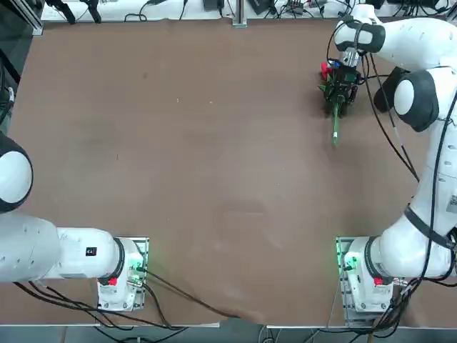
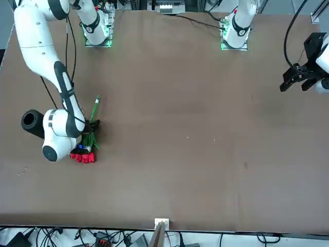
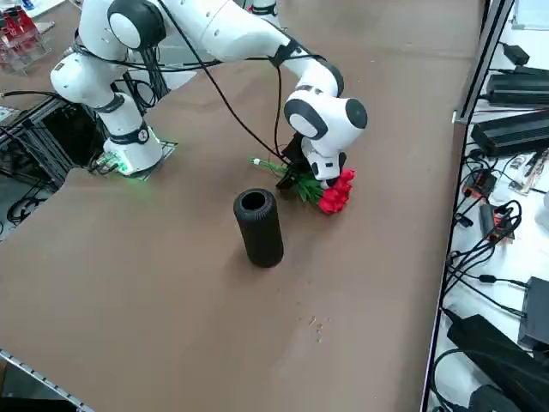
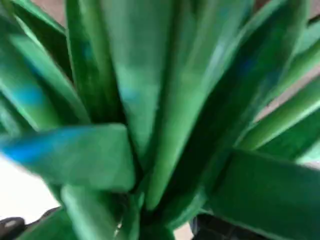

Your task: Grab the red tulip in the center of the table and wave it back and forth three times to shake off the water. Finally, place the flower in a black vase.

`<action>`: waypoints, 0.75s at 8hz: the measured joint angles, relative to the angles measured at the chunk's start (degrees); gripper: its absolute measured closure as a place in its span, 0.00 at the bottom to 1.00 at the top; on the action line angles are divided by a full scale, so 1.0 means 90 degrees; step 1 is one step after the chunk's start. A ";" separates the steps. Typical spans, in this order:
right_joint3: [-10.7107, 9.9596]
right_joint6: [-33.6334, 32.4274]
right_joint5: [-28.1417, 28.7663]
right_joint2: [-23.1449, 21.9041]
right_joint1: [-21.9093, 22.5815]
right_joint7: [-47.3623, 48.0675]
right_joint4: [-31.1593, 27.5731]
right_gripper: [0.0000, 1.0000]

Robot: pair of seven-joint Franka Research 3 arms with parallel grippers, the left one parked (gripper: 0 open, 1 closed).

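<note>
Top: right gripper [image 1: 341,91] low over tulip [image 1: 333,107] lying on table [image 1: 214,179], left of vase [image 1: 383,93].
Front: blooms [image 2: 82,157] stick out under wrist.
Side: vase [image 3: 258,227] upright, near tulip [image 3: 330,193].
Wrist: leaves [image 4: 160,115] fill view; finger state can't tell.

Off the table's [image 3: 154,283] right edge, 2 flat black boxes [image 3: 517,130] lie on the pale floor, with loose black cables [image 3: 485,219] trailing past them and a larger black device [image 3: 506,365] further along the same edge. A grey metal post [image 3: 482,51] stands at that edge. Beyond the table's robot-side corner sits a clear rack holding red items [image 3: 17,34]. A few pale specks [image 3: 317,324] lie on the table. More cables [image 2: 103,239] bunch below the table's far edge, beside 1 small white bracket [image 2: 161,225].
</note>
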 joint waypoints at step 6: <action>-0.0002 0.0009 -0.0001 0.0002 -0.0001 0.0000 0.0084 0.12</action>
